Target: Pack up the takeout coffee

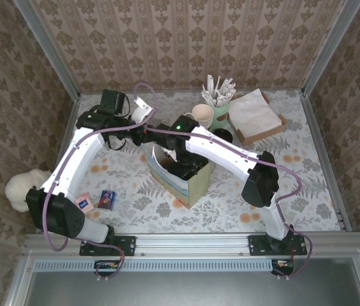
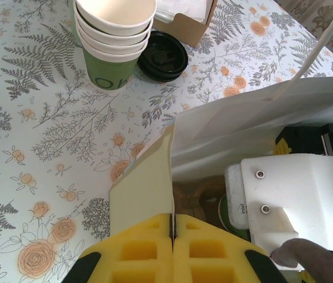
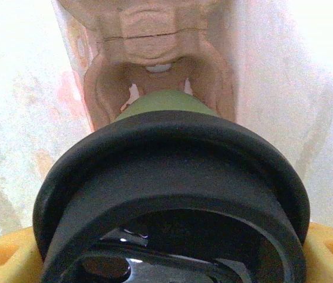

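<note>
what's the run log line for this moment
left gripper pinching bag rim | right gripper in bag gripping lidded green cup at pulp carrier

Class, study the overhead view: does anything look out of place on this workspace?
Yes: a fluffy cream object lies at the far left edge beside the left arm; it looks like a stray soft toy.

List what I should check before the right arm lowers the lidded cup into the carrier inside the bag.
1. Left gripper shut on the paper bag rim: ok.
2. Bag mouth held open: ok.
3. Right gripper clamped on the lidded cup: ok.
4. Black lid on the cup: ok.
5. Cup pointed at a pocket of the pulp carrier: ok.
6. Cup bottom already seated in that pocket: cannot tell.
</note>
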Motion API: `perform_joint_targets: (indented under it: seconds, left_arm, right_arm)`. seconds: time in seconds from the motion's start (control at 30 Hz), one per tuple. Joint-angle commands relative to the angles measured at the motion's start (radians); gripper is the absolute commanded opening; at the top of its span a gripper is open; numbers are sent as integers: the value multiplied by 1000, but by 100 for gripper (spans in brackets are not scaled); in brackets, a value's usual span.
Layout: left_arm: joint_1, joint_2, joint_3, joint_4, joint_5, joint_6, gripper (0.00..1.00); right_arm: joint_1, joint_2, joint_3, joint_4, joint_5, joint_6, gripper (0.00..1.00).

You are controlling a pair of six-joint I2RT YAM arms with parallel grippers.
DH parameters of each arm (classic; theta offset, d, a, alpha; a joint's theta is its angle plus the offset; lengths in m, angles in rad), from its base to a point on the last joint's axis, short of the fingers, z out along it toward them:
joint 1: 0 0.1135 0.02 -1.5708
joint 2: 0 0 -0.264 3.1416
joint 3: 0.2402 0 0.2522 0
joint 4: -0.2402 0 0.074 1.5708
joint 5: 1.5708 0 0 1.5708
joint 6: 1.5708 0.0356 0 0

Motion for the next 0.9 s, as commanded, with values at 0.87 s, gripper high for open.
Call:
perform_joint_targets:
  seconds: [0.87]
  left_arm:
    - [-15,-20,-16,19,20,-7,0]
  right_arm:
    - [-13,-17,48,41,13,-32,58]
